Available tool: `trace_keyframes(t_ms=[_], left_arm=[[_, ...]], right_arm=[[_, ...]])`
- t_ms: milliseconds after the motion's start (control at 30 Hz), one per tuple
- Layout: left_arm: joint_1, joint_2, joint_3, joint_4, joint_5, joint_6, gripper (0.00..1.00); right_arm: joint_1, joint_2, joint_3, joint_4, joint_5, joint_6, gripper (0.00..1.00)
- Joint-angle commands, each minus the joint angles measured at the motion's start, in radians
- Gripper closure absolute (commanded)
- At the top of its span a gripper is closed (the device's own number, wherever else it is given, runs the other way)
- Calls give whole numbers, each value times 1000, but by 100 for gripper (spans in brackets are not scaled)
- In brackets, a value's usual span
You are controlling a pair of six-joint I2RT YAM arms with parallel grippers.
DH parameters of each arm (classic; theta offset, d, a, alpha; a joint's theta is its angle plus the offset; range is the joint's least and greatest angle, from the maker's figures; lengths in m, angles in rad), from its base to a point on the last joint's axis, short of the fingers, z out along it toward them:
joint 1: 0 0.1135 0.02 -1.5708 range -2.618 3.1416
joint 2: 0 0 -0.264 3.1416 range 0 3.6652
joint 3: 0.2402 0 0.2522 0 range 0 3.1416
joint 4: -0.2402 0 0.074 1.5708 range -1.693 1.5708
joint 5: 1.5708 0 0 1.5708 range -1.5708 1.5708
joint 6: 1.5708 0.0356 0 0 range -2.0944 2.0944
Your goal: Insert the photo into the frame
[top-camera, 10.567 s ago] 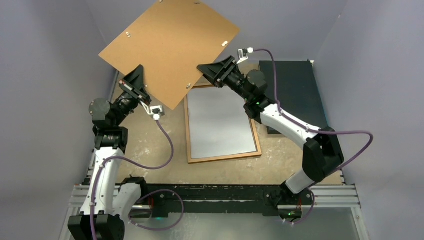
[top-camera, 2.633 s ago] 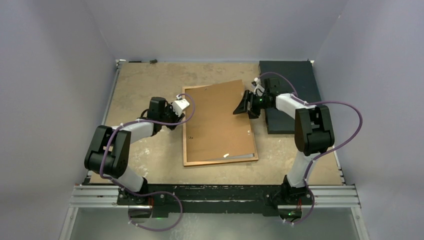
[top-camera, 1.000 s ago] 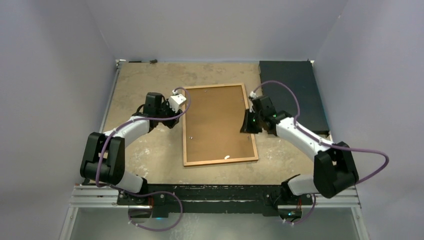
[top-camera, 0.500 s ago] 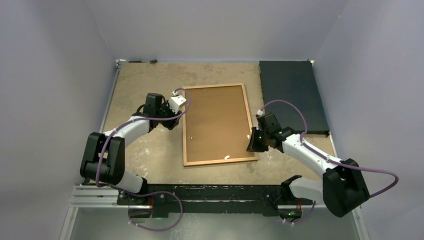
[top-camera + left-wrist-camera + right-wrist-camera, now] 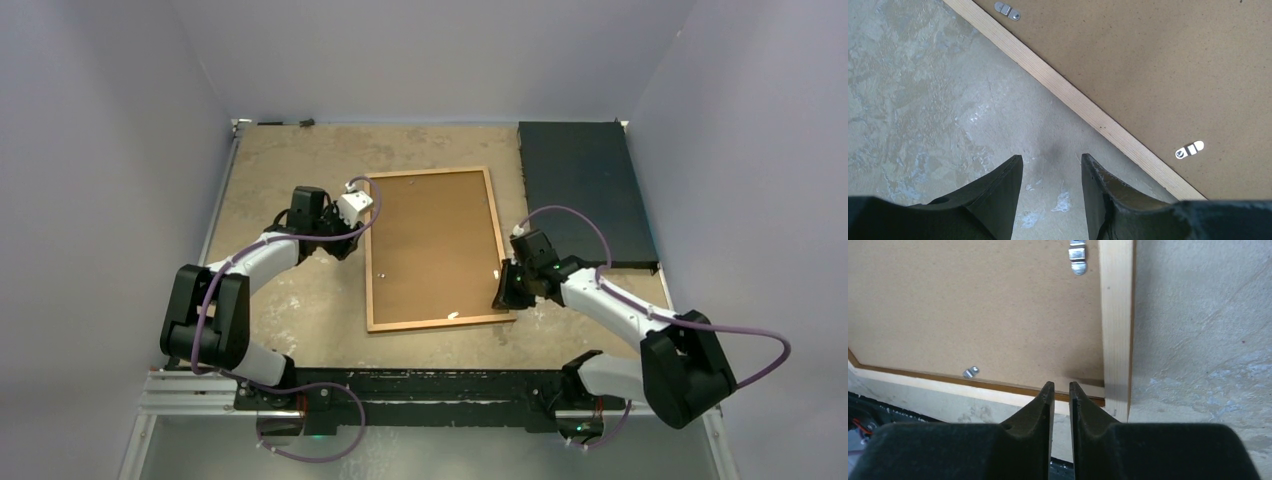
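Lying face-down frame, black slab nearby

The left arm reaches low toward the left edge of the frame, elbow folded back near its base. The left gripper points down just outside that edge, jaws apart and empty. The right arm stretches low toward the frame's near right corner. The right gripper hangs over that corner, jaws almost together, gripping nothing.
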Motion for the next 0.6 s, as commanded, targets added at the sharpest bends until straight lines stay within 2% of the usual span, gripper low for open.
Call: trace_keyframes(t_ms=[0, 100, 133, 167, 200, 233, 333, 400, 467, 567], left_arm=[[4, -32, 13, 1, 35, 13, 55], [5, -20, 27, -23, 56, -3, 55], [4, -15, 33, -34, 66, -9, 54], [4, -13, 39, -41, 76, -18, 53], [4, -13, 47, -52, 86, -27, 52], [5, -14, 53, -61, 94, -32, 51], [4, -15, 69, -86, 113, -40, 48], [5, -15, 78, -98, 113, -50, 47], [6, -13, 84, -102, 116, -70, 46], [22, -4, 87, -97, 146, -133, 48]], right_arm=[[29, -51, 115, -34, 8, 9, 75], [63, -78, 205, 17, -17, 13, 57], [77, -82, 220, 55, -27, 12, 47], [83, -83, 230, 105, -49, 6, 35], [84, -84, 230, 174, -102, -3, 16], [81, -86, 218, 247, -139, 29, 3], [30, -27, 218, 363, -144, 125, 1], [4, 34, 202, 472, -213, 138, 1], [25, 91, 219, 586, -197, 118, 8], [129, 194, 350, 461, -2, 29, 13]])
